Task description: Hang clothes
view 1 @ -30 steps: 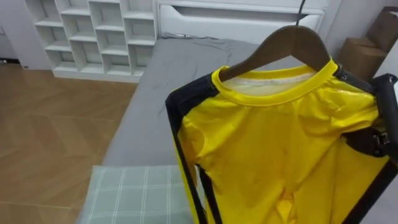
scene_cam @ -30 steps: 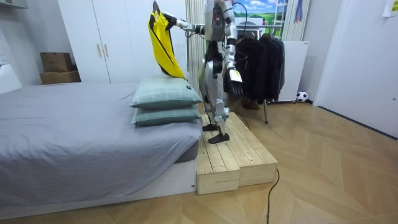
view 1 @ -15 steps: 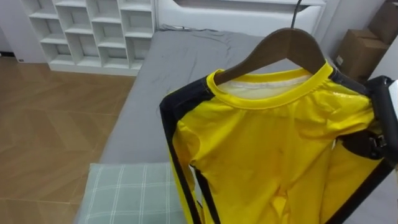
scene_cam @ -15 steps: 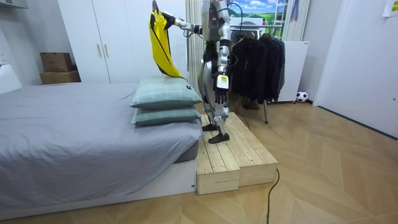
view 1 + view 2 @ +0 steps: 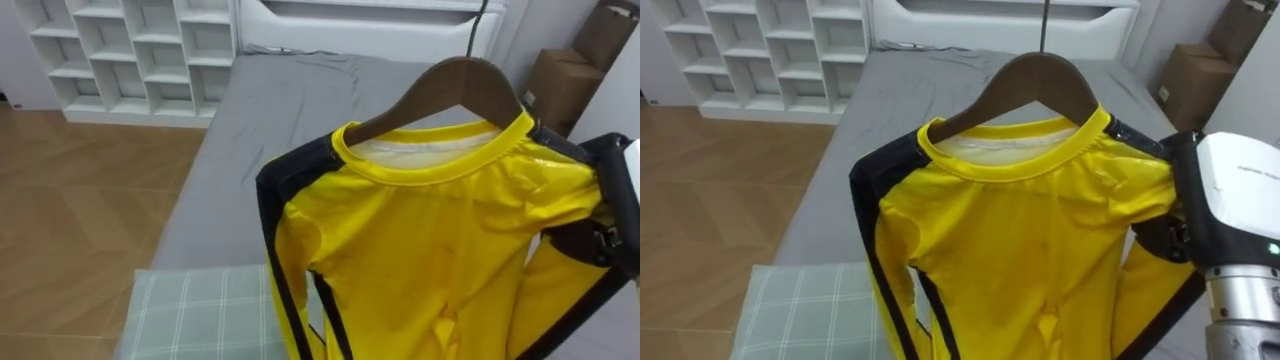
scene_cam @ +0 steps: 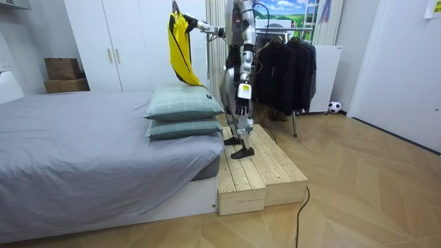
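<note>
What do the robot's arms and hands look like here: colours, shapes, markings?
The right forearm has a glossy white, rounded shell with small grey print; below it sits a ribbed silver cylinder, with a tiny teal light on the black casing above it. The right hand beside it looks black. In the room view the left hand looks dark and bears a small white tag.

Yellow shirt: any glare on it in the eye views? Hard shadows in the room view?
Left eye view: soft sheen on the yellow shirt at its shoulder, nothing washed out. Right eye view: same mild sheen. Room view: even light, only a soft shadow under the bed's overhang.
</note>
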{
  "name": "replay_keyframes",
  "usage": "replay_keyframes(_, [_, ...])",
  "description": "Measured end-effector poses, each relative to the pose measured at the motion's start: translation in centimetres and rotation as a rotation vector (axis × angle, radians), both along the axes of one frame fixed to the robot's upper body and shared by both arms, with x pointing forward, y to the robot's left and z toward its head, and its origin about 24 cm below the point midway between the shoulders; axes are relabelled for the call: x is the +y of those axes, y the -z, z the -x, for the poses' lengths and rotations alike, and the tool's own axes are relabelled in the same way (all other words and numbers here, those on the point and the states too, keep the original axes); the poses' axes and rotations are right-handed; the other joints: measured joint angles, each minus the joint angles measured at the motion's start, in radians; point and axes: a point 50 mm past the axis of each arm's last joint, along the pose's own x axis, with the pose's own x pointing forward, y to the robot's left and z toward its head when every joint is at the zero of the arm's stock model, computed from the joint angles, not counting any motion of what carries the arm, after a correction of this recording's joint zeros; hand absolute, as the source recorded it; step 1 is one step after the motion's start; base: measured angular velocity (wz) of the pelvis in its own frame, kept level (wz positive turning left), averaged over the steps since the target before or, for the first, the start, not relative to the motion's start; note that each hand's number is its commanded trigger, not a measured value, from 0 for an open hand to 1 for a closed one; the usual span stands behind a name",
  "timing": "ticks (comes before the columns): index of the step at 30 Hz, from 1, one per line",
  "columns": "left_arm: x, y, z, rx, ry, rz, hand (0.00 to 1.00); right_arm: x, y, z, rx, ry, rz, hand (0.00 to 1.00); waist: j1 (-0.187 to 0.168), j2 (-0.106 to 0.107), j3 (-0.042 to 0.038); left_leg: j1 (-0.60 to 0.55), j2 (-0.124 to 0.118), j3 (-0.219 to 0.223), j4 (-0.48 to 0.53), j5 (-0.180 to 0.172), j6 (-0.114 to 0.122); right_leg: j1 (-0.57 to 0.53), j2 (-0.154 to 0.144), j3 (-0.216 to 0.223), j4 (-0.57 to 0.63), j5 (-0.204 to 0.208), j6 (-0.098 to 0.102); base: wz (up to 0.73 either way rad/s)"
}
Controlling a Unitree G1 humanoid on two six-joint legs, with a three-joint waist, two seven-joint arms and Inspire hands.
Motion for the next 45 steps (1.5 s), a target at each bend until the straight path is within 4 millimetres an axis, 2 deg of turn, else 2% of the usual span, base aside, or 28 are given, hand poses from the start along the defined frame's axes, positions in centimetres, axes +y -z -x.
replay_keyframes(5, [0.0, 0.0, -0.2, 0.001, 0.024, 0.018, 0.0, 0.0, -0.1, 0.0, -0.013, -0.006, -0.003, 1.0, 0.0, 0.003, 0.0014, 0.0, 0.02, 0.069, 0.002, -0.025, 0.0, -0.032, 0.019, 0.047, 0.002, 0.007, 0.0, -0.42])
replay_keyframes(8, [-0.2, 0.1, -0.5, 0.01, 0.07, 0.021, 0.0, 0.3, 0.0, -0.1, -0.013, -0.02, -0.031, 1.0, 0.002, 0.014, 0.0058, 0.008, 0.033, 0.136, 0.001, -0.036, 0.0, -0.064, 0.033, 0.083, 0.029, 0.024, 0.001, -0.62])
replay_keyframes(9, [-0.2, 0.1, -0.9, 0.005, 0.079, 0.017, 0.0, 0.7, -0.1, -0.3, -0.017, -0.037, -0.033, 1.0, 0.01, 0.013, 0.0057, 0.012, 0.035, 0.177, 0.001, -0.038, -0.001, -0.086, 0.036, 0.069, 0.043, 0.025, -0.002, -1.15])
replay_keyframes(11, [-0.2, 0.1, -1.0, 0.004, 0.081, 0.008, 0.0, 2.3, -0.3, -1.1, -0.029, -0.099, -0.041, 1.0, 0.049, 0.017, 0.0071, 0.022, 0.04, 0.313, 0.026, -0.046, -0.002, -0.119, 0.04, -0.026, 0.048, 0.054, -0.027, -1.69])
replay_keyframes(12, [-0.1, 0.1, -1.2, 0.001, 0.076, 0.0, 0.0, 2.8, -0.3, -1.3, -0.033, -0.115, -0.047, 1.0, 0.062, 0.019, 0.0093, 0.022, 0.051, 0.353, 0.035, -0.049, -0.002, -0.126, 0.041, -0.064, 0.043, 0.067, -0.037, -1.89])
replay_keyframes(13, [0.0, 0.1, -1.2, 0.007, 0.056, -0.012, 0.0, 3.7, -0.2, -1.5, -0.033, -0.144, -0.065, 1.0, 0.101, 0.024, 0.0093, 0.022, 0.062, 0.438, 0.04, -0.051, -0.003, -0.138, 0.043, -0.172, 0.011, 0.102, -0.058, -1.62])
replay_keyframes(14, [0.1, 0.1, -1.3, 0.007, 0.05, -0.017, 0.0, 4.2, -0.2, -1.7, -0.036, -0.159, -0.071, 1.0, 0.122, 0.036, 0.0148, 0.017, 0.074, 0.488, 0.038, -0.058, -0.008, -0.14, 0.043, -0.236, 0.015, 0.105, -0.067, -1.86])
replay_keyframes(15, [0.1, 0.1, -1.6, 0.017, 0.048, -0.019, 0.0, 4.9, -0.1, -1.9, -0.031, -0.182, -0.076, 1.0, 0.137, 0.045, 0.0211, 0.022, 0.086, 0.563, 0.052, -0.082, -0.019, -0.164, 0.002, -0.352, 0.116, 0.044, -0.056, -1.34])
replay_keyframes(16, [0.0, 0.2, -1.6, 0.032, 0.046, -0.017, 0.0, 5.2, 0.2, -1.9, -0.016, -0.194, -0.079, 1.0, 0.136, 0.048, 0.0185, 0.031, 0.084, 0.613, 0.059, -0.1, -0.026, -0.172, -0.073, -0.405, 0.233, -0.028, -0.043, -1.08])
replay_keyframes(17, [0.0, 0.2, -1.6, 0.041, 0.05, -0.015, 0.0, 5.3, 0.4, -2.0, -0.008, -0.198, -0.082, 1.0, 0.137, 0.048, 0.0178, 0.04, 0.083, 0.646, 0.061, -0.107, -0.032, -0.168, -0.108, -0.41, 0.273, -0.054, -0.027, -0.83])
replay_keyframes(18, [0.0, 0.2, -1.2, 0.063, 0.053, -0.014, 0.0, 5.5, 0.7, -2.0, 0.004, -0.2, -0.084, 1.0, 0.139, 0.041, 0.0132, 0.053, 0.082, 0.696, 0.075, -0.115, -0.044, -0.163, -0.164, -0.413, 0.302, -0.071, 0.007, -0.9])
replay_keyframes(19, [0.0, 0.2, -0.7, 0.089, 0.054, -0.018, 0.0, 6.0, 0.7, -2.4, 0.008, -0.22, -0.092, 1.0, 0.144, 0.026, 0.0149, 0.056, 0.089, 0.714, 0.122, -0.119, -0.049, -0.167, -0.166, -0.404, 0.283, -0.076, 0.022, -0.87])
replay_keyframes(21, [-0.3, 0.3, -0.3, 0.135, 0.083, -0.019, 0.0, 6.5, 0.9, -2.8, 0.017, -0.241, -0.099, 1.0, 0.14, 0.039, 0.019, 0.05, 0.121, 0.69, 0.175, -0.119, -0.049, -0.147, -0.13, -0.395, 0.228, -0.062, 0.009, -0.69])
replay_keyframes(24, [0.4, 0.1, 0.0, 0.185, 0.11, -0.042, 0.0, 6.9, 0.9, -3.1, 0.028, -0.259, -0.098, 1.0, 0.117, 0.054, 0.0178, 0.046, 0.157, 0.652, 0.207, -0.119, -0.05, -0.119, -0.078, -0.382, 0.17, -0.043, -0.006, -0.32])
replay_keyframes(27, [1.3, -0.2, -0.3, 0.216, 0.126, -0.067, 0.0, 7.2, 0.8, -3.4, 0.057, -0.281, -0.094, 1.0, 0.099, 0.056, 0.0188, 0.027, 0.21, 0.653, 0.311, -0.118, -0.051, -0.124, -0.058, -0.377, 0.173, -0.049, -0.026, -0.28])
replay_keyframes(29, [1.4, -0.3, -0.2, 0.244, 0.133, -0.073, 0.0, 7.6, 0.6, -3.7, 0.064, -0.297, -0.095, 1.0, 0.087, 0.063, 0.0203, 0.0, 0.245, 0.627, 0.414, -0.118, -0.051, -0.129, -0.049, -0.365, 0.188, -0.063, -0.046, -0.49])
replay_keyframes(30, [1.4, -0.3, 0.0, 0.258, 0.131, -0.073, 0.0, 7.6, 0.6, -3.8, 0.065, -0.295, -0.099, 1.0, 0.08, 0.07, 0.0203, -0.021, 0.269, 0.597, 0.482, -0.113, -0.057, -0.138, -0.04, -0.337, 0.199, -0.071, -0.054, -0.62])
replay_keyframes(32, [1.4, -0.3, 0.4, 0.287, 0.128, -0.072, 0.0, 7.7, 0.7, -3.9, 0.074, -0.291, -0.102, 1.0, 0.085, 0.069, 0.0204, -0.063, 0.278, 0.522, 0.579, -0.07, -0.072, -0.156, -0.035, -0.271, 0.225, -0.082, -0.067, -0.85])
replay_keyframes(33, [1.2, -0.2, 0.8, 0.314, 0.12, -0.064, 0.0, 7.9, 1.1, -4.0, 0.089, -0.297, -0.101, 1.0, 0.085, 0.067, 0.0224, -0.101, 0.27, 0.443, 0.622, -0.047, -0.062, -0.161, -0.034, -0.22, 0.233, -0.083, -0.072, -0.99])
replay_keyframes(34, [1.0, -0.2, 1.0, 0.332, 0.116, -0.058, 0.0, 8.0, 1.5, -4.2, 0.11, -0.295, -0.096, 1.0, 0.082, 0.059, 0.0274, -0.13, 0.232, 0.347, 0.607, -0.059, -0.056, -0.174, -0.036, -0.178, 0.247, -0.085, -0.075, -0.92])
replay_keyframes(35, [1.0, -0.2, 1.0, 0.337, 0.114, -0.058, 0.0, 8.0, 1.7, -4.2, 0.118, -0.293, -0.095, 1.0, 0.077, 0.061, 0.0264, -0.145, 0.219, 0.301, 0.59, -0.065, -0.05, -0.177, -0.036, -0.165, 0.248, -0.084, -0.077, -0.76])
replay_keyframes(37, [0.8, -0.2, 1.4, 0.356, 0.107, -0.068, 0.0, 7.6, 2.0, -4.2, 0.135, -0.281, -0.088, 1.0, 0.073, 0.056, 0.0298, -0.196, 0.168, 0.154, 0.479, -0.077, -0.06, -0.195, -0.025, -0.096, 0.245, -0.078, -0.071, -0.76])
replay_keyframes(38, [0.7, -0.2, 1.7, 0.363, 0.104, -0.068, 0.0, 7.6, 2.0, -4.2, 0.136, -0.28, -0.084, 1.0, 0.076, 0.055, 0.03, -0.205, 0.152, 0.111, 0.446, -0.076, -0.061, -0.2, -0.021, -0.076, 0.241, -0.079, -0.069, -1.0])
replay_keyframes(40, [0.4, -0.1, 2.1, 0.386, 0.089, -0.057, 0.0, 7.6, 1.8, -4.3, 0.121, -0.279, -0.082, 1.0, 0.077, 0.051, 0.03, -0.221, 0.092, -0.013, 0.298, -0.074, -0.06, -0.231, 0.013, 0.036, 0.241, -0.055, -0.066, -0.94])
replay_keyframes(41, [0.3, -0.1, 2.1, 0.386, 0.088, -0.055, 0.0, 7.6, 1.7, -4.3, 0.115, -0.277, -0.081, 1.0, 0.075, 0.052, 0.0296, -0.223, 0.073, -0.045, 0.265, -0.071, -0.057, -0.24, 0.028, 0.071, 0.24, -0.047, -0.064, -0.79])
replay_keyframes(43, [-0.1, 0.1, 2.2, 0.384, 0.074, -0.051, 0.0, 7.6, 1.8, -4.3, 0.116, -0.276, -0.079, 1.0, 0.079, 0.054, 0.0294, -0.225, 0.001, -0.147, 0.193, -0.052, -0.036, -0.269, 0.096, 0.235, 0.233, -0.009, -0.055, -0.78])
replay_keyframes(44, [-0.3, 0.1, 2.2, 0.385, 0.071, -0.051, 0.0, 7.6, 1.8, -4.3, 0.118, -0.278, -0.078, 1.0, 0.08, 0.055, 0.029, -0.224, -0.005, -0.151, 0.184, -0.039, -0.031, -0.277, 0.113, 0.271, 0.222, 0.005, -0.05, -0.79])
replay_keyframes(45, [-0.6, 0.2, 2.3, 0.386, 0.062, -0.052, 0.0, 7.9, 1.9, -4.2, 0.12, -0.285, -0.077, 1.0, 0.078, 0.058, 0.0274, -0.226, -0.001, -0.127, 0.166, -0.015, -0.027, -0.278, 0.145, 0.332, 0.193, 0.024, -0.032, -0.75])
